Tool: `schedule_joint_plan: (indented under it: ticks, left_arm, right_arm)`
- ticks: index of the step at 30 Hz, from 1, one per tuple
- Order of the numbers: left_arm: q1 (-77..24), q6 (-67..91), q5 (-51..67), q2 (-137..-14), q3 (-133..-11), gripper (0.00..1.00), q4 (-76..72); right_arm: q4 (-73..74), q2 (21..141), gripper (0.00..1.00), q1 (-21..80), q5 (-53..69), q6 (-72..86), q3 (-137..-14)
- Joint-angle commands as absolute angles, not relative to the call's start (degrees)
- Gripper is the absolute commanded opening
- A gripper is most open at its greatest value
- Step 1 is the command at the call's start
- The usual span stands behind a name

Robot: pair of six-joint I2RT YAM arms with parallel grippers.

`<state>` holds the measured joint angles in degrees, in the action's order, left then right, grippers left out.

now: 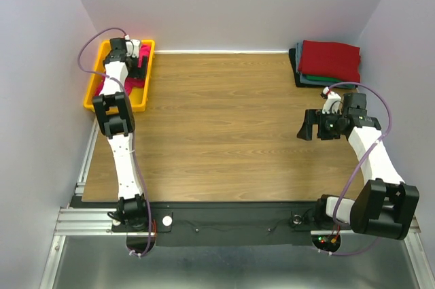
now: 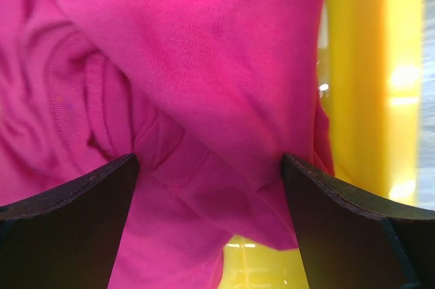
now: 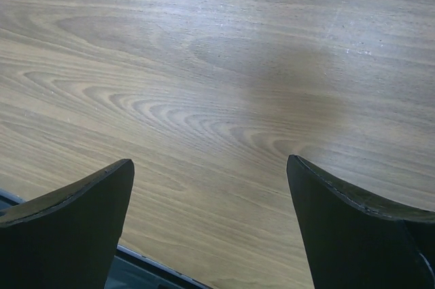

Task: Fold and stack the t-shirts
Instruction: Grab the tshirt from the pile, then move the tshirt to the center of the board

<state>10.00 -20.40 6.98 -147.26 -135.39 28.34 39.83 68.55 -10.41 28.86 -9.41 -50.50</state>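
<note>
A crumpled crimson t-shirt (image 1: 130, 85) lies in the yellow tray (image 1: 93, 90) at the far left. It fills the left wrist view (image 2: 204, 64), with the tray's wall (image 2: 360, 98) beside it. My left gripper (image 2: 207, 187) is open right over the shirt, its fingers on either side of a fold, in the tray (image 1: 139, 61). A stack of folded t-shirts (image 1: 329, 61), dark red on top, teal-green and dark ones under it, sits at the far right. My right gripper (image 1: 311, 126) is open and empty above the bare table (image 3: 217, 64).
The wooden table (image 1: 224, 126) spans the middle between tray and stack. Grey walls close the back and sides. A metal rail (image 1: 224, 221) with the arm bases runs along the near edge.
</note>
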Motion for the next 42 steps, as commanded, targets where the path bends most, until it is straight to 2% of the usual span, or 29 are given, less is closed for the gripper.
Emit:
schedule_joint_plan:
  ticks: [1, 4, 5, 8, 9, 11, 12, 16, 21, 27, 31, 36, 37, 38, 39, 41, 42]
  left_arm:
    - [12.47, -22.15, 8.08, -147.82, -138.16, 0.98, 26.80]
    - [13.44, -21.36, 10.98, -149.59, -139.92, 0.88, 28.39]
    - [13.71, -21.27, 11.86, -150.20, -140.01, 0.81, 28.74]
    - [13.71, -20.92, 12.91, -150.73, -140.01, 0.48, 29.62]
    - [13.88, -20.83, 14.31, -150.56, -140.10, 0.32, 30.32]
    - [13.97, -20.74, 16.60, -149.25, -140.10, 0.18, 30.93]
    - [13.97, -20.83, 17.13, -148.37, -140.18, 0.00, 31.20]
    - [13.97, -20.22, 20.91, -140.47, -139.49, 0.00, 30.76]
    - [12.22, -20.82, 26.63, -123.60, -136.41, 0.00, 29.97]
    - [1.88, -26.89, 22.33, -109.53, -135.53, 0.00, 36.98]
    - [-4.82, -26.89, 24.69, -103.28, -132.64, 0.00, 40.34]
    - [-11.07, -29.44, 35.29, -93.36, -119.82, 0.00, 42.10]
    - [-12.55, -30.40, 37.42, -91.95, -113.62, 0.00, 42.62]
    - [-13.44, -34.67, 40.83, -89.15, -107.03, 0.16, 45.24]
    - [-14.84, -36.80, 40.69, -87.64, -106.96, 0.40, 45.87]
    - [-18.35, -38.49, 37.55, -82.48, -93.65, 0.98, 43.87]
    - [-18.37, -38.58, 35.53, -80.61, -84.64, 0.99, 40.03]
  right_arm:
    - [37.97, 68.47, 1.00, -10.20, 27.86, -9.14, -50.54]
    - [37.97, 68.20, 1.00, -10.20, 26.90, -9.14, -50.62]
    - [37.97, 68.12, 1.00, -10.20, 26.98, -9.31, -50.63]
    - [37.97, 68.20, 1.00, -10.20, 27.16, -9.40, -50.54]
    - [37.97, 68.29, 1.00, -10.20, 27.25, -9.49, -50.54]
    - [38.06, 68.29, 1.00, -10.20, 27.25, -9.67, -50.54]
    - [38.06, 68.29, 1.00, -10.20, 27.33, -9.67, -50.62]
    - [38.06, 67.50, 1.00, -10.20, 27.68, -9.67, -50.71]
    - [38.06, 66.27, 1.00, -10.20, 28.39, -9.40, -51.50]
    - [39.19, 64.17, 1.00, -10.20, 30.05, -10.72, -54.75]
    - [41.74, 63.02, 1.00, -10.20, 29.89, -11.69, -58.18]
    - [47.44, 61.79, 1.00, -10.20, 29.01, -14.67, -62.92]
    - [48.68, 61.87, 1.00, -10.20, 28.83, -15.46, -64.84]
    - [50.95, 62.31, 1.00, -10.20, 29.00, -17.30, -66.78]
    - [51.93, 62.84, 1.00, -10.20, 29.00, -18.53, -66.80]
    - [53.43, 64.07, 1.00, -10.20, 28.65, -21.69, -69.60]
    - [55.26, 66.16, 1.00, -10.20, 29.35, -22.84, -71.44]
